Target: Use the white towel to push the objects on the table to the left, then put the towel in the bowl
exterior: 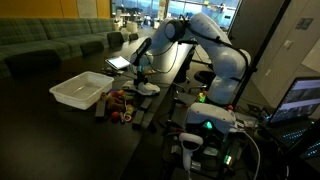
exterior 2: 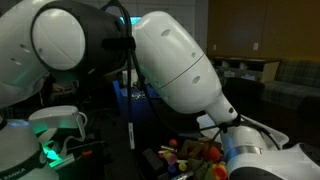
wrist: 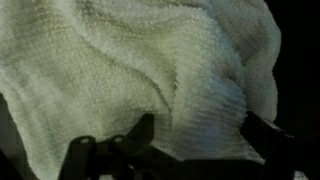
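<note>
The white towel (wrist: 140,70) fills the wrist view, rumpled into soft folds. My gripper (wrist: 200,130) hangs right over it, open, with one dark finger (wrist: 145,127) on each side of a raised fold. In an exterior view the gripper (exterior: 140,78) reaches down to the towel (exterior: 147,88) on the black table (exterior: 60,140). The objects (exterior: 120,100), small red, orange and yellow pieces, lie just beside the towel, between it and the bowl (exterior: 80,92), a white rectangular tray. In an exterior view the objects (exterior 2: 195,152) show past the arm; the gripper is hidden there.
A flat tablet-like device (exterior: 119,63) lies behind the towel. A green couch (exterior: 50,45) runs along the back. The robot's base and green-lit equipment (exterior: 205,125) stand at the table's edge, with a laptop (exterior: 300,100) beside them.
</note>
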Controlling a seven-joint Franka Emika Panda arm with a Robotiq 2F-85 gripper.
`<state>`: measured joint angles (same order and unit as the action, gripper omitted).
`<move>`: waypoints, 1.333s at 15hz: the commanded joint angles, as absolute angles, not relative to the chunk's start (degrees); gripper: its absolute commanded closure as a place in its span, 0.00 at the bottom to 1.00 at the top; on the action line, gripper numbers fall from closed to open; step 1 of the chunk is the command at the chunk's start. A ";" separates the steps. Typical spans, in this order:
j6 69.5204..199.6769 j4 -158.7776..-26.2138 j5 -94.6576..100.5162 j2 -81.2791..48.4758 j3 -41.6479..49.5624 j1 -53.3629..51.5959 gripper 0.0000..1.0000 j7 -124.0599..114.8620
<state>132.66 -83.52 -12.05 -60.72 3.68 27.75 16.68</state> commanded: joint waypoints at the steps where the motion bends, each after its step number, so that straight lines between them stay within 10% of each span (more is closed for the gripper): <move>1: 129.38 -79.81 -10.65 -63.05 3.94 28.23 0.39 17.07; 9: 124.80 -82.11 -10.36 -59.91 4.65 28.84 0.98 18.31; 20: 125.62 -92.27 -6.01 -53.85 10.27 28.61 0.96 17.53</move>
<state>125.75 -86.40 -8.02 -57.83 9.57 28.96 17.48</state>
